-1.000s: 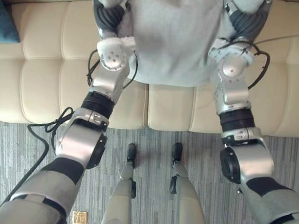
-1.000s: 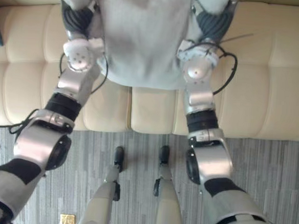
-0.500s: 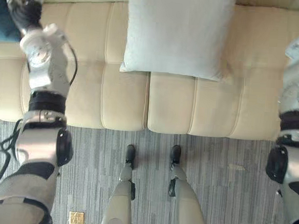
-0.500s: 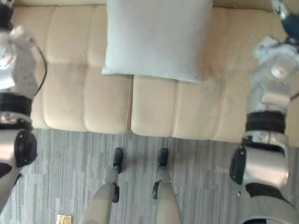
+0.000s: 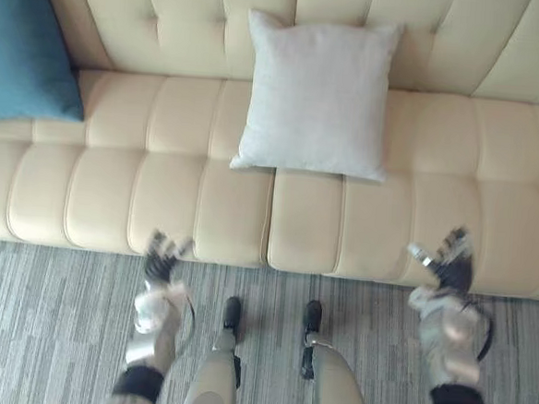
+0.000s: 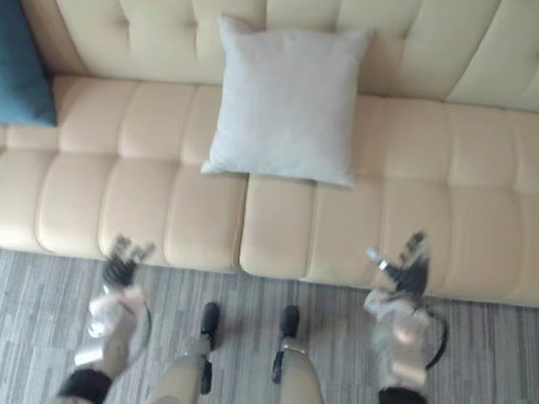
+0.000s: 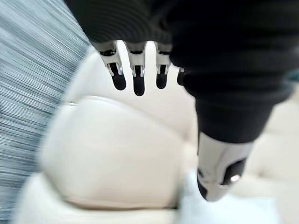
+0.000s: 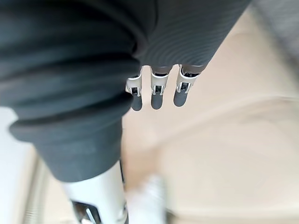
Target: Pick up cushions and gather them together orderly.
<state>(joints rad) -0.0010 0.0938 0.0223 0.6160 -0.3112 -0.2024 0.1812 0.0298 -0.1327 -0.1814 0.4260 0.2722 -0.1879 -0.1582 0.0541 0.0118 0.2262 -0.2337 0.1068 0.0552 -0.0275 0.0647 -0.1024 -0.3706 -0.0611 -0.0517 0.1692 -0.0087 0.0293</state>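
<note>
Left eye view: we see the pale grey square fabric cushion (image 5: 316,94) leaning midway on the cream tufted leather sofa (image 5: 160,185), teal fabric cushion (image 5: 26,46) far left, our left hand (image 5: 162,259) and right hand (image 5: 449,261) slack-fingered at its front edge.

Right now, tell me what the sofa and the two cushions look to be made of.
Sofa: cream leather or faux leather, judging by its smooth, faintly shiny tufted panels; which of the two cannot be told. Pale grey cushion: likely woven fabric, matte, with a soft, even face. Blue cushion: also matte cloth with no shine; its weave is too small to tell.
</note>
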